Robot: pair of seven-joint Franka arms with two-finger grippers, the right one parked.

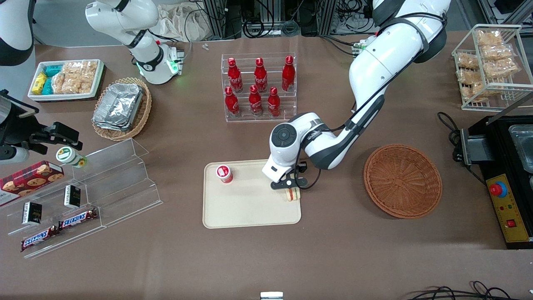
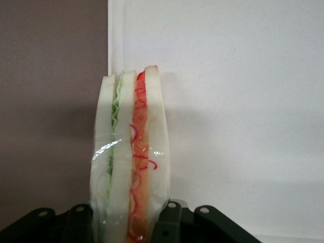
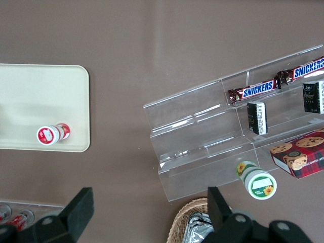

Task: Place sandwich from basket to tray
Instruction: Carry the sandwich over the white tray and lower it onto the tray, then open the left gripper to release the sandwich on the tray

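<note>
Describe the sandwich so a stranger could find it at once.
Find the beige tray in the middle of the brown table. At its edge toward the wicker basket, the gripper is shut on the sandwich, held on edge. White bread with green and orange-red filling sets it apart from the tray's only other item, a red-capped cup.

Brown-covered desk (image 1: 341, 254) fills the front view, evenly lit from overhead, with soft shadows. Along its edge farthest from the front camera: grey floor, black cable bundles (image 1: 266, 21) and metal frame legs (image 1: 216, 16). More black cables (image 1: 458, 293) trail at the edge nearest the camera.
</note>
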